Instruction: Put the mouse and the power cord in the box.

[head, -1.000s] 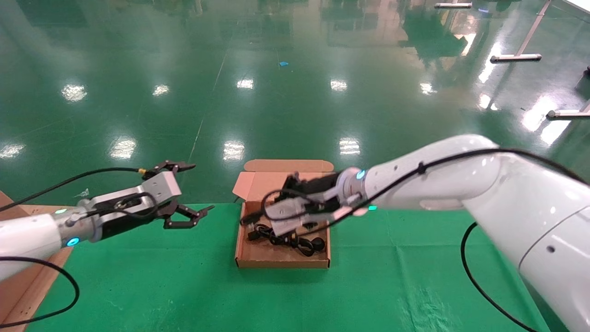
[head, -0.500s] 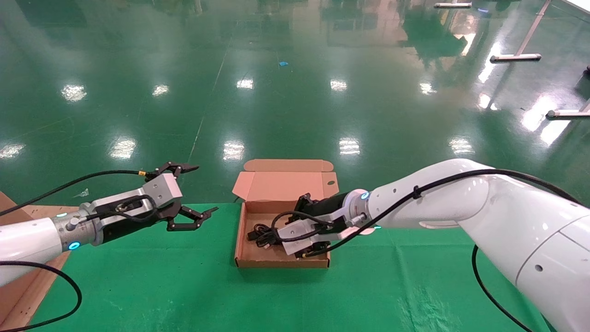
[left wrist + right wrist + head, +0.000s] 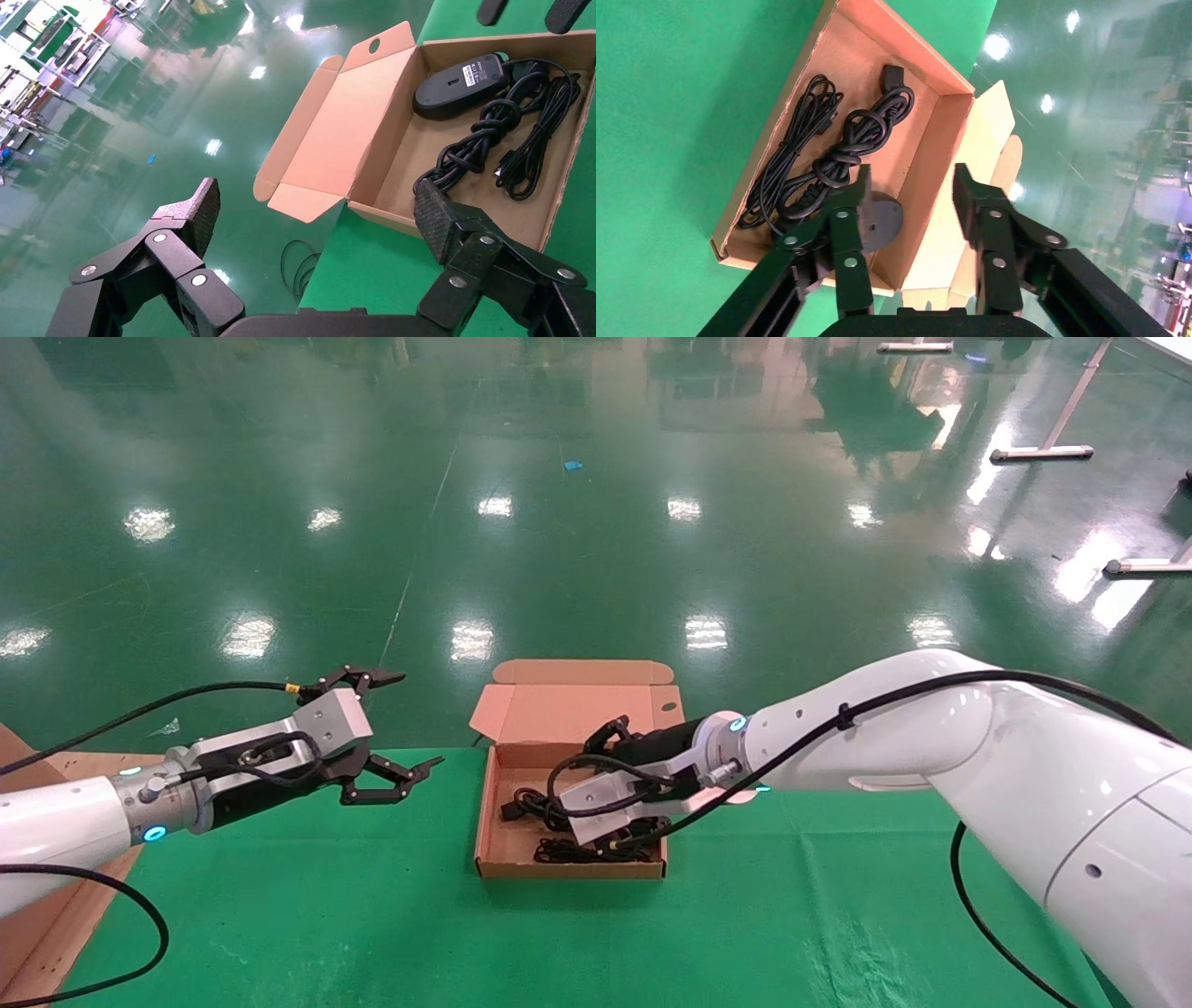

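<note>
The box [image 3: 494,822] lies open in the middle of the green table, its lid [image 3: 573,710] standing at the back. Inside are the power cord [image 3: 538,810], a knotted black bundle [image 3: 506,133], and the mouse [image 3: 460,86] in a back corner, label up. My right gripper [image 3: 596,761] hovers open over that corner and hides the mouse from the head view. In the right wrist view, the right gripper [image 3: 912,186] has one finger above the mouse [image 3: 884,221] and the other over the lid. My left gripper [image 3: 414,719] hangs open left of the box, empty.
A larger brown carton [image 3: 37,896] sits at the table's left edge. The green cloth [image 3: 372,915] ends just behind the box, with shiny green floor beyond. A thin cable loop [image 3: 299,263] lies on the floor past the table edge.
My right gripper went down into the box, then lifted a little and drew back toward the rear wall. The cord now lies spread toward the front. The left gripper barely shifted.
</note>
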